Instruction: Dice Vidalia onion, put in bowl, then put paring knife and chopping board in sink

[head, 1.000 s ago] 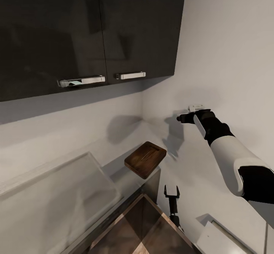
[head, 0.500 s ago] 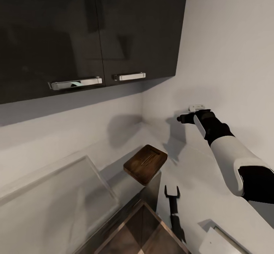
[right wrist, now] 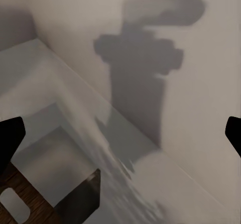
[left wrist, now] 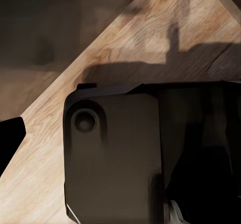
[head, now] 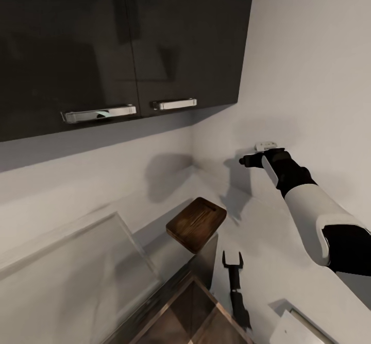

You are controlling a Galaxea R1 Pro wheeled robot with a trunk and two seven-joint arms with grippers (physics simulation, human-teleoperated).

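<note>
Here, your right arm is raised toward the wall corner; the chopping board sits at the countertop's end.
From the head view, the chopping board lies at about 6 o'clock on the countertop, slot handle hole toward the wall. Your right gripper sits near 3 o'clock by the wall, jaws spread wide in its wrist view. Your left gripper hangs at 5 o'clock over the wooden floor, fingers parted. Dark wall cabinets span 12 o'clock.

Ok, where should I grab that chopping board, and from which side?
Judging by the head view, take the chopping board by its near corner, which juts past the countertop edge. Come from the robot's side, one finger above and one below; it lies flat.
</note>
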